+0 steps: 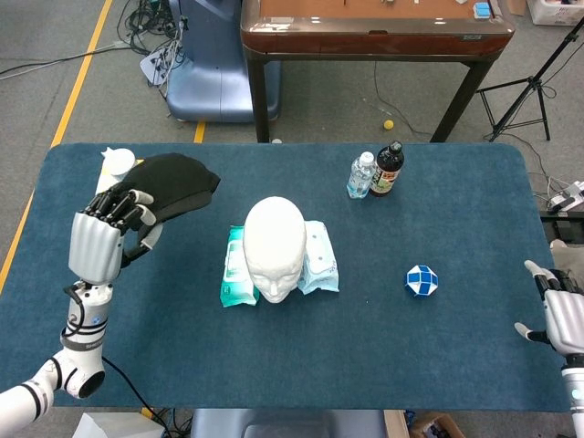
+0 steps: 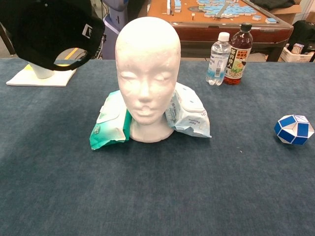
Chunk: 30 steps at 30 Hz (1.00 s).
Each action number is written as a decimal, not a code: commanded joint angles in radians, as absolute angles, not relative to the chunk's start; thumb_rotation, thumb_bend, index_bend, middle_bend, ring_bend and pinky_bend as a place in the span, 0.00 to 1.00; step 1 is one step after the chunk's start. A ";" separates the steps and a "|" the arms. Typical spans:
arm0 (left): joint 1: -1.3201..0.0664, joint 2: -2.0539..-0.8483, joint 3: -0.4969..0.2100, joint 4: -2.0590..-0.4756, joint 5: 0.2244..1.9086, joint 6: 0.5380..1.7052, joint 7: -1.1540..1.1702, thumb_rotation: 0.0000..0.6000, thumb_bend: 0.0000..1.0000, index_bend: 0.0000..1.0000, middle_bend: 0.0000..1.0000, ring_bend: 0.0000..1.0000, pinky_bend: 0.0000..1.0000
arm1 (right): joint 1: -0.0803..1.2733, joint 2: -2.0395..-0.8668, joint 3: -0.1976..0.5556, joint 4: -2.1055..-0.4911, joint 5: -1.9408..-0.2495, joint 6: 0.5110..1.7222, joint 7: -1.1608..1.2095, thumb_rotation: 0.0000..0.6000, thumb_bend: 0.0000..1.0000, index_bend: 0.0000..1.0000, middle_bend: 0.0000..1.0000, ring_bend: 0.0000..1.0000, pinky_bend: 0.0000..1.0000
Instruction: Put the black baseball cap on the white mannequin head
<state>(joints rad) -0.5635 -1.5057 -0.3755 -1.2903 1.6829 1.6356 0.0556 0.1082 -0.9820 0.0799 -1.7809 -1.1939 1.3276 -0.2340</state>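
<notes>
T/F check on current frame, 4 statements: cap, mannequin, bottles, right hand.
1. The left hand holds the black cap in the air. True.
2. The cap already sits on the mannequin head. False: the head is bare; the cap is off to its side.
3. Two bottles stand behind the head. True.
4. The right hand grips the blue-and-white puzzle. False: it is apart from it, at the table edge, holding nothing.

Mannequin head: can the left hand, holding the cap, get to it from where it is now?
Probably yes. The left hand holds the black cap raised beside the mannequin head, with nothing between them; the wipe packs sit low at its base.
</notes>
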 commanded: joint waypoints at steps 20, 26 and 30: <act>-0.747 -1.611 -0.368 -1.472 1.719 1.596 0.274 1.00 0.49 0.88 0.49 0.30 0.47 | 0.103 -0.972 0.082 -1.781 -1.199 1.334 -0.211 1.00 0.00 0.07 0.21 0.13 0.31; -0.724 -1.611 -0.294 -1.554 1.773 1.599 0.342 1.00 0.49 0.88 0.50 0.30 0.47 | 0.100 -0.969 0.081 -1.782 -1.205 1.338 -0.203 1.00 0.00 0.07 0.21 0.13 0.31; -0.705 -1.638 -0.249 -1.575 1.783 1.595 0.361 1.00 0.49 0.88 0.50 0.30 0.47 | 0.100 -0.968 0.082 -1.780 -1.204 1.337 -0.202 1.00 0.00 0.07 0.21 0.13 0.31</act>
<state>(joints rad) -0.7117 -1.6307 -0.2572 -1.5692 1.7792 1.5962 0.3541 0.0998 -0.9684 0.0816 -1.7805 -1.2040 1.3366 -0.2017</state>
